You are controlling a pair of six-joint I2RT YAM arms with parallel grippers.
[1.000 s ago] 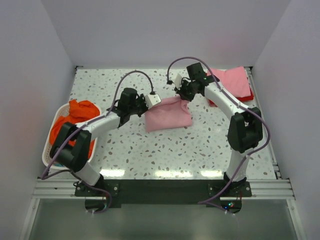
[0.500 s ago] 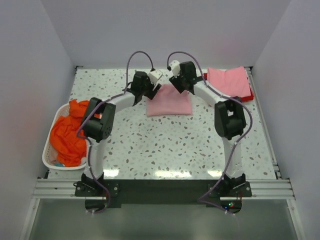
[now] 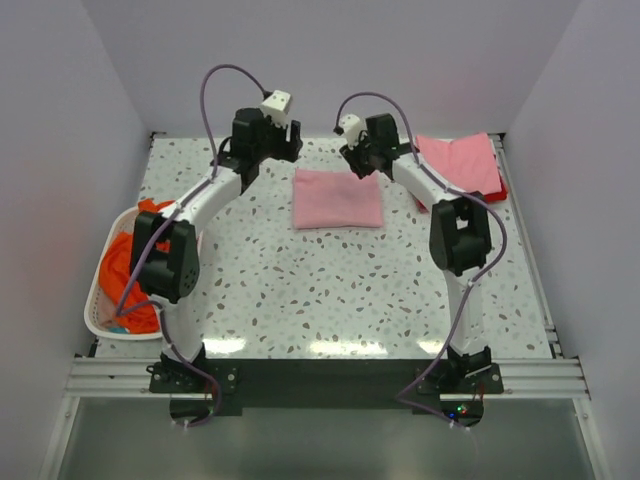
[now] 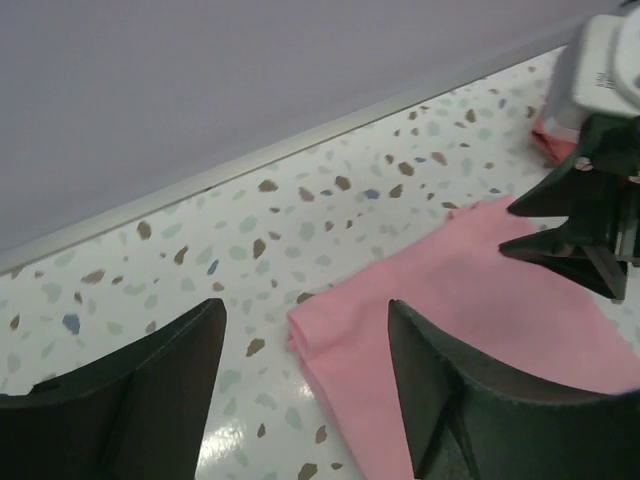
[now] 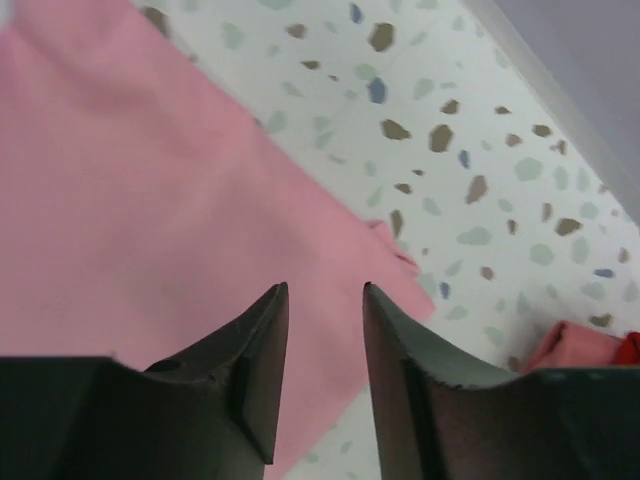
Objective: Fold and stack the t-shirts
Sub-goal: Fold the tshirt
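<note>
At the far left, a white slotted laundry basket [image 3: 97,318] is sitting on the table [image 3: 330,290] with an orange t-shirt [image 3: 130,275] bunched up inside it and spilling over its rim.

The left gripper [image 4: 305,310] is hanging with its jaws spread wide and nothing between them. It is poised above the far left corner of the folded light pink t-shirt [image 3: 337,198], without touching the cloth.

That shirt is lying flat on the table as a neat rectangle in the middle of the far half. In the top view its long axis is running left to right, parallel to the back wall [image 4: 250,80].

The right gripper [image 5: 324,290] is hovering over the shirt's far right corner. Its jaws are standing only narrowly apart and are gripping nothing.

To the right, in the far right corner of the table, a second pink t-shirt [image 3: 460,162] is lying folded on top of a red t-shirt [image 3: 499,192], of which only an edge is showing. This stack is sitting apart from the middle shirt, with the right arm reaching across between them.
</note>
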